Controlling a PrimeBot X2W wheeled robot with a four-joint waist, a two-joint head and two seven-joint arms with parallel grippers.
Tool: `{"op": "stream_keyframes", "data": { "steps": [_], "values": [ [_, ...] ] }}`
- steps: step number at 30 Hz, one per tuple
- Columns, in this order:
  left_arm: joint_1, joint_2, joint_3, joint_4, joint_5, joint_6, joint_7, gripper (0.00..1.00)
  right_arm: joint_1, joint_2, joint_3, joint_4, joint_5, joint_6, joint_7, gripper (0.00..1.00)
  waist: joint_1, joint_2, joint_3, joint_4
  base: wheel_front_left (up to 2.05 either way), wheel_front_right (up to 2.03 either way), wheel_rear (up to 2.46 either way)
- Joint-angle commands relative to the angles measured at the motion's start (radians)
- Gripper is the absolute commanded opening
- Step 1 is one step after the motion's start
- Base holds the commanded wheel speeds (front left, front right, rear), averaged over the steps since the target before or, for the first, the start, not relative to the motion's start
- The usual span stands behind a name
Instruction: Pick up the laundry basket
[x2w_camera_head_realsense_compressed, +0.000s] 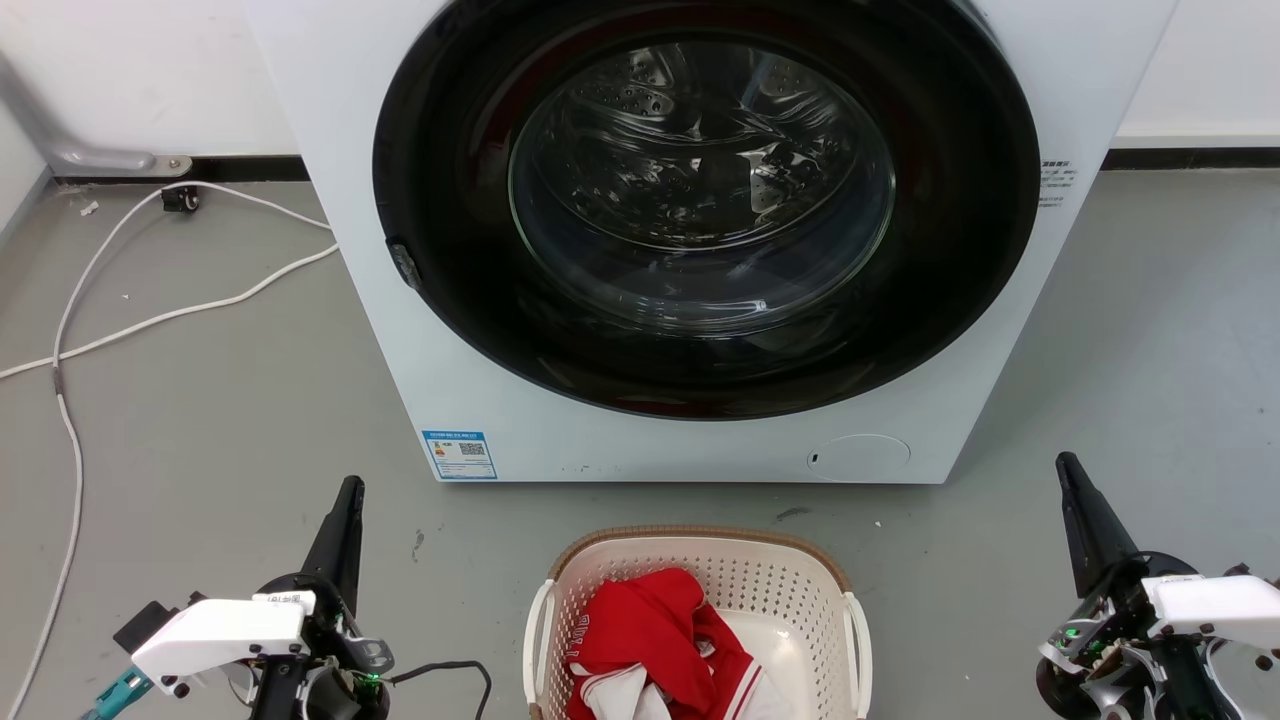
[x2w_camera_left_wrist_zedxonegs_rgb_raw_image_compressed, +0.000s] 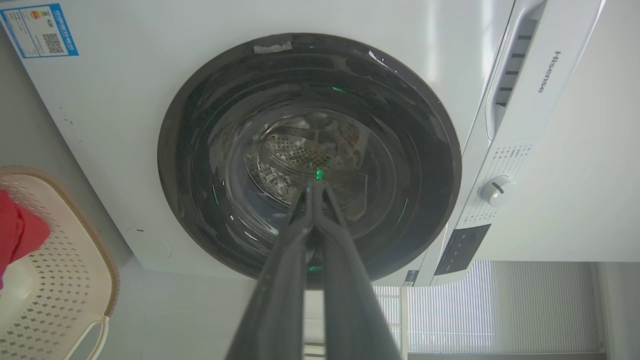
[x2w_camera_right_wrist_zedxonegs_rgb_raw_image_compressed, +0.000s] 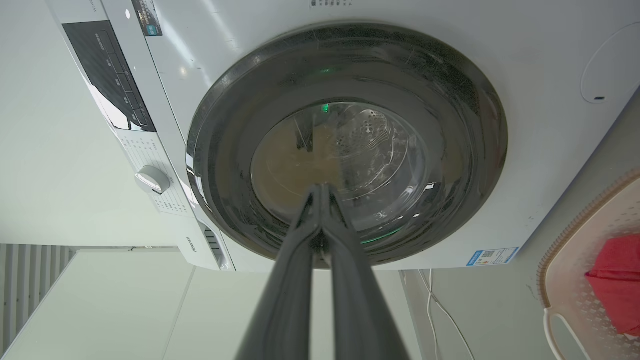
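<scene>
Insp: Jaws?
Tech: L gripper (x2w_camera_head_realsense_compressed: 352, 486), R gripper (x2w_camera_head_realsense_compressed: 1066, 462) both together, empty; laundry basket (x2w_camera_head_realsense_compressed: 700, 534) between them, apart from each.
Insp: Risk?
Tech: Uneven grip on side handles (x2w_camera_head_realsense_compressed: 858, 640) could tilt it; red garment (x2w_camera_head_realsense_compressed: 650, 630) spills.

We hold our left gripper (x2w_camera_head_realsense_compressed: 351, 492) low at the left of the head view. Its two dark fingers are pressed together into one point that aims forward and leans slightly inward. Our right gripper (x2w_camera_head_realsense_compressed: 1068, 474) mirrors it at the lower right, likewise closed and leaning inward, and the two are well apart. Behind them sit our left wrist housing (x2w_camera_head_realsense_compressed: 220, 628) and right wrist housing (x2w_camera_head_realsense_compressed: 1215, 598), both white. In the wrist views the fingers of the left gripper (x2w_camera_left_wrist_zedxonegs_rgb_raw_image_compressed: 314, 189) and of the right gripper (x2w_camera_right_wrist_zedxonegs_rgb_raw_image_compressed: 320, 191) rise side by side, tips touching.
</scene>
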Motion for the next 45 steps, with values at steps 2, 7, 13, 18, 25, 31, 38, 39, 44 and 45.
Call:
{"op": "stream_keyframes", "data": {
  "steps": [2,7,13,18,25,31,38,39,44,45],
  "values": [
    [-0.010,-0.001,0.004,0.001,0.007,-0.004,0.001,0.00,-0.015,0.003,-0.002,0.001,-0.005,0.000,0.004,0.00,0.0000,0.0000,0.000,0.000,0.00,0.00,0.00],
    [-0.010,-0.001,0.004,0.001,0.007,-0.004,0.001,0.00,-0.015,0.004,-0.003,0.001,-0.006,0.000,0.004,0.00,0.0000,0.0000,0.000,0.000,0.00,0.00,0.00],
    [-0.010,-0.002,0.005,0.001,0.007,-0.004,0.002,0.00,-0.015,0.004,-0.004,0.001,-0.007,0.000,0.005,0.00,0.0000,0.0000,0.000,0.000,0.00,0.00,0.00],
    [-0.010,-0.002,0.005,0.001,0.007,-0.004,0.003,0.00,-0.015,0.005,-0.004,0.001,-0.006,0.000,0.006,0.00,0.0000,0.0000,0.000,0.000,0.00,0.00,0.00],
    [-0.010,-0.002,0.005,0.001,0.007,-0.004,0.003,0.00,-0.014,0.006,-0.006,0.001,-0.008,0.000,0.007,0.00,0.0000,0.0000,0.000,0.000,0.00,0.00,0.00],
    [0.000,-0.002,0.002,0.000,0.003,0.000,0.000,1.00,-0.002,0.003,-0.005,0.000,-0.005,0.000,0.004,1.00,0.0000,0.0000,0.000,0.000,0.00,0.00,0.00],
    [0.038,-0.007,-0.011,0.019,0.009,0.001,-0.019,1.00,0.037,0.007,0.010,0.016,-0.018,0.000,-0.016,1.00,0.0000,0.0000,-0.001,0.000,0.00,0.00,0.00],
    [0.040,-0.007,-0.013,0.014,0.011,0.001,-0.024,1.00,0.039,0.007,0.013,0.011,-0.021,0.000,-0.021,1.00,0.0000,0.0000,-0.001,0.000,0.00,0.00,0.00],
    [0.048,-0.007,-0.022,-0.008,0.019,0.001,-0.049,1.00,0.049,0.007,0.026,-0.011,-0.045,0.000,-0.045,1.00,0.0000,0.0000,-0.001,0.000,0.00,0.00,0.00],
    [0.050,-0.007,-0.024,-0.011,0.020,0.001,-0.054,1.00,0.051,0.008,0.028,-0.013,-0.052,0.000,-0.050,1.00,0.0000,0.0000,-0.002,0.000,0.00,0.00,0.00]
  ]
}}
